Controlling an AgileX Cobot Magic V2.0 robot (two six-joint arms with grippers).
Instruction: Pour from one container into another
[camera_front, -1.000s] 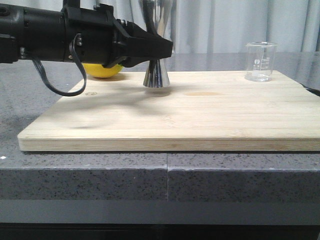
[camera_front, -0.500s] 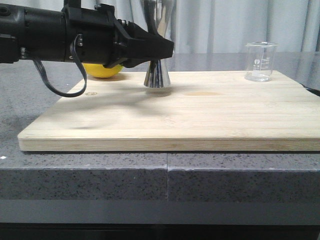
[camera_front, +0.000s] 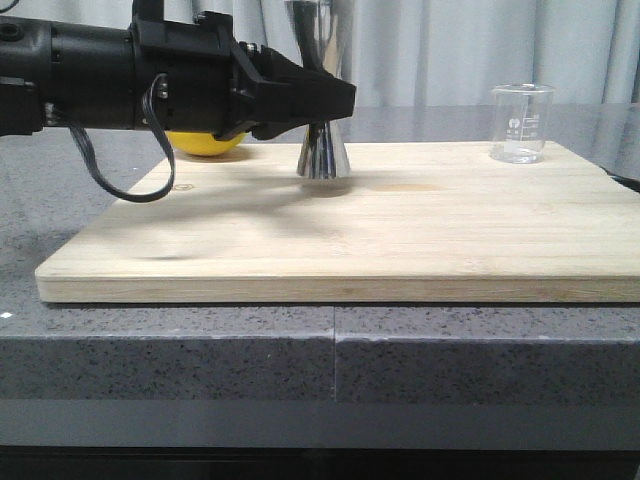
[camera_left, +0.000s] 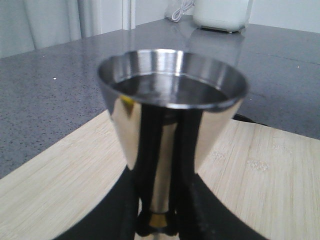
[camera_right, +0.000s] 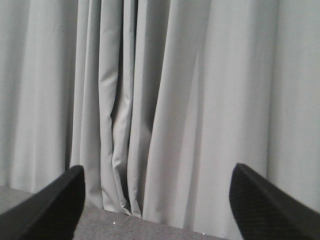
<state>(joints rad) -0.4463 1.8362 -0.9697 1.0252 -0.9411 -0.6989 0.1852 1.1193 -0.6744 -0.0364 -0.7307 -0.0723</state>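
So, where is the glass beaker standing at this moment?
In the front view, the glass beaker stands upright at the far right corner of the wooden board, well apart from the steel jigger.

The left end effector (camera_front: 335, 100) is carrying the steel jigger (camera_front: 320, 150) slightly rightward along the wooden board (camera_front: 400, 230), toward the glass beaker (camera_front: 522, 123).

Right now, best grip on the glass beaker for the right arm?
Grip the beaker across its straight cylindrical wall, mid-height, coming from the right, its open side. It stands upright near the board's far right corner, nothing beside it. Keep off the flared rim.
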